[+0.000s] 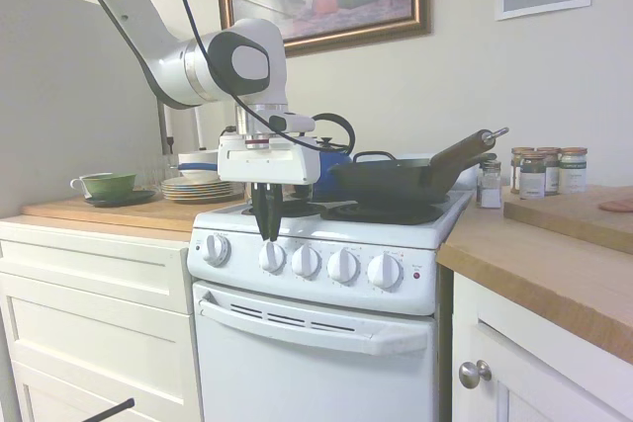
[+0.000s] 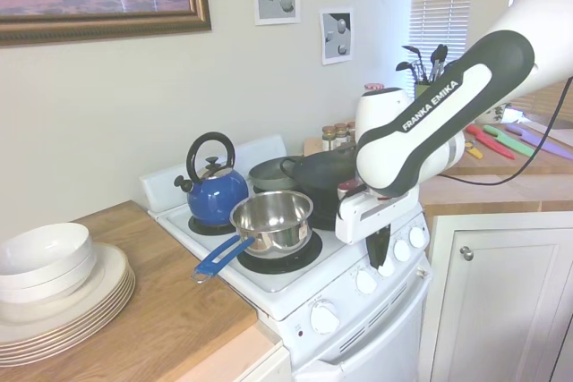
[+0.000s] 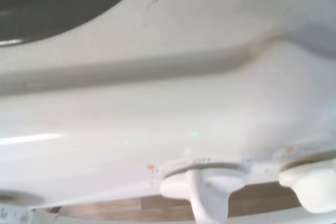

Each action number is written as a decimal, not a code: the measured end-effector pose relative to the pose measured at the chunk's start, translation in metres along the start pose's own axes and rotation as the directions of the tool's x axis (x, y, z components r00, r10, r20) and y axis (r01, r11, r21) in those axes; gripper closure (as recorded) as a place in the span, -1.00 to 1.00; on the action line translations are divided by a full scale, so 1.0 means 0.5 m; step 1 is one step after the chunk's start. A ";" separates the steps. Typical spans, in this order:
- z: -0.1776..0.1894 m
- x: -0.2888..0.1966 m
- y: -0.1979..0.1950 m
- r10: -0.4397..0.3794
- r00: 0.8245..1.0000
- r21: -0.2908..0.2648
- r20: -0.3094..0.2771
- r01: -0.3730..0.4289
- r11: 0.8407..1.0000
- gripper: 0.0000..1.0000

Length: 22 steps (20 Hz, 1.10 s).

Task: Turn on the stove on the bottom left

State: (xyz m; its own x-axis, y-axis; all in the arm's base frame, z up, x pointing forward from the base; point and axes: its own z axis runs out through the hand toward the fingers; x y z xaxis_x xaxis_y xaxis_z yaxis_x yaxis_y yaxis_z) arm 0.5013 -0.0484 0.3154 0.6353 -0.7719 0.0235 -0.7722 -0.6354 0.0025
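Kitchen stove (image 1: pixel 326 328), its second knob (image 1: pixel 272 257) half hidden behind closed tool (image 1: pixel 268 234), touching or not unclear.

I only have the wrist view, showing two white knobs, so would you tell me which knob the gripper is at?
Observer: In the first exterior view, the gripper hangs just above the second knob from the panel's left end, out of five.
Operator: Thank you. What sits on the front-left burner?
Observer: A steel saucepan with a blue handle, seen in the second exterior view.
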 end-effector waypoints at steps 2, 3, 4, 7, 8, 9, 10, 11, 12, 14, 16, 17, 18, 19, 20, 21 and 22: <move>0.006 0.007 -0.006 0.004 1.000 -0.003 0.001 -0.004 1.000 1.00; 0.010 0.011 -0.008 0.005 1.000 -0.006 0.002 -0.005 1.000 1.00; 0.016 0.015 -0.010 0.006 1.000 -0.009 0.005 -0.006 1.000 1.00; 0.030 0.025 -0.016 0.010 1.000 -0.016 0.010 -0.010 1.000 1.00; 0.033 0.028 -0.019 0.010 1.000 -0.018 0.011 -0.010 1.000 1.00; 0.035 0.030 -0.020 0.010 1.000 -0.019 0.011 -0.010 1.000 1.00; 0.036 0.031 -0.022 0.010 1.000 -0.020 0.011 -0.009 1.000 1.00; 0.037 0.031 -0.024 0.009 1.000 -0.020 0.011 -0.009 1.000 1.00; 0.038 0.032 -0.024 0.009 1.000 -0.021 0.012 -0.009 1.000 1.00; 0.039 0.030 -0.025 0.009 1.000 -0.023 0.013 -0.008 1.000 1.00; 0.042 0.027 -0.027 0.007 1.000 -0.026 0.016 -0.007 1.000 1.00; 0.044 0.024 -0.029 0.006 1.000 -0.029 0.019 -0.006 1.000 1.00; 0.046 0.022 -0.031 0.006 1.000 -0.032 0.020 -0.005 0.999 1.00; 0.048 0.020 -0.032 0.005 1.000 -0.034 0.022 -0.004 0.999 1.00; 0.049 0.019 -0.033 0.004 1.000 -0.036 0.022 -0.003 0.999 1.00; 0.049 0.018 -0.033 0.004 1.000 -0.037 0.022 -0.003 0.999 1.00; 0.049 0.018 -0.033 0.004 1.000 -0.037 0.022 -0.004 0.999 1.00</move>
State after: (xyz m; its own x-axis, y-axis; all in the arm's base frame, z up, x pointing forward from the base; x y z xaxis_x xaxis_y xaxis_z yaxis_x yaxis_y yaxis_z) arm 0.5202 -0.0452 0.2913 0.6321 -0.7749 0.0019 -0.7744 -0.6315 0.0398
